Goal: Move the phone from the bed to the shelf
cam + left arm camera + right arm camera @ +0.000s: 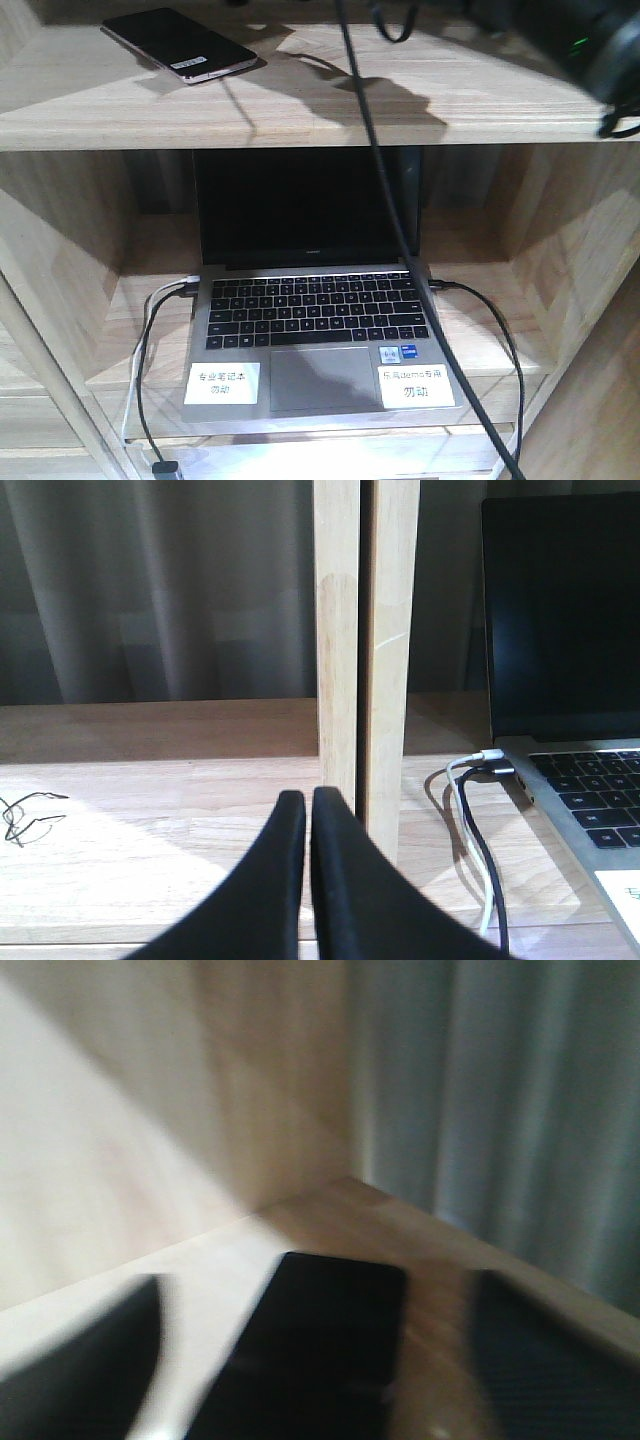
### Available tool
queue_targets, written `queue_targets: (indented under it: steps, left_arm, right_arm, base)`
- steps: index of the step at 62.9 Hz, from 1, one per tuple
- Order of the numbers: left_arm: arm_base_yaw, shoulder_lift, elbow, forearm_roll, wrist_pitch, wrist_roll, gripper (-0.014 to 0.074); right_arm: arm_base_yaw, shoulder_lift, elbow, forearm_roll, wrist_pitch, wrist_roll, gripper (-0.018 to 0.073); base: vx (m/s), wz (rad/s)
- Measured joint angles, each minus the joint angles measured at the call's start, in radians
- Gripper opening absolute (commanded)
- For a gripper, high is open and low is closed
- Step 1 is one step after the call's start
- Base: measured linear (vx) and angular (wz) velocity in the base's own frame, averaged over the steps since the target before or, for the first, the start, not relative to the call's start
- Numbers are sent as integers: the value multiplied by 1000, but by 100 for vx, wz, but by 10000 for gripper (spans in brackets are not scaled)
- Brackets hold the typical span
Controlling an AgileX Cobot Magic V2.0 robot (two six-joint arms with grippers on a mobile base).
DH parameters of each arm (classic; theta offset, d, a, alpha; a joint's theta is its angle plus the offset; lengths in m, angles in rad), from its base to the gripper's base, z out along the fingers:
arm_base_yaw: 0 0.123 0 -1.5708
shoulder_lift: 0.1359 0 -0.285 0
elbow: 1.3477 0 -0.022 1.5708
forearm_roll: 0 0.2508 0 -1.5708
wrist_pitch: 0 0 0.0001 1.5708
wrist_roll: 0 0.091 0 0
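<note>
You face the shelf (pixel 300 110), its thick pale boards filling the front view. In the compartment under its upper board stands an open grey laptop (pixel 315 330), screen dark, with black and white cables (pixel 150 350) plugged at its left side. On the upper board, above and left of the laptop, the phone (pixel 180 45) lies flat. Your right gripper (pixel 310 1360) has its fingers spread apart, the phone lying between them on the board, touching neither. Your left gripper (pixel 308 810) is pressed together before a shelf upright, left of the laptop.
</note>
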Motion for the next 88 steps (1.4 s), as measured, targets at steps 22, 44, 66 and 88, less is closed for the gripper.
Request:
queue_targets:
  steps: [22,44,66,88]
  left_arm:
    - [0,0,0,0,0,0,1]
    - [0,0,0,0,0,0,1]
    - [0,0,0,0,0,0,1]
    - [0,0,0,0,0,0,1]
  right_arm:
    - [0,-130,-2,-305,226,293,-4]
    - [0,-440,387,-457,105,388,-4]
    - [0,-914,978,-456,-234,373,-4]
    - [0,-1274,1323,-456,-258,372,-4]
  base:
    - [0,0]
    - [0,0]
    - [0,0]
    - [0,0]
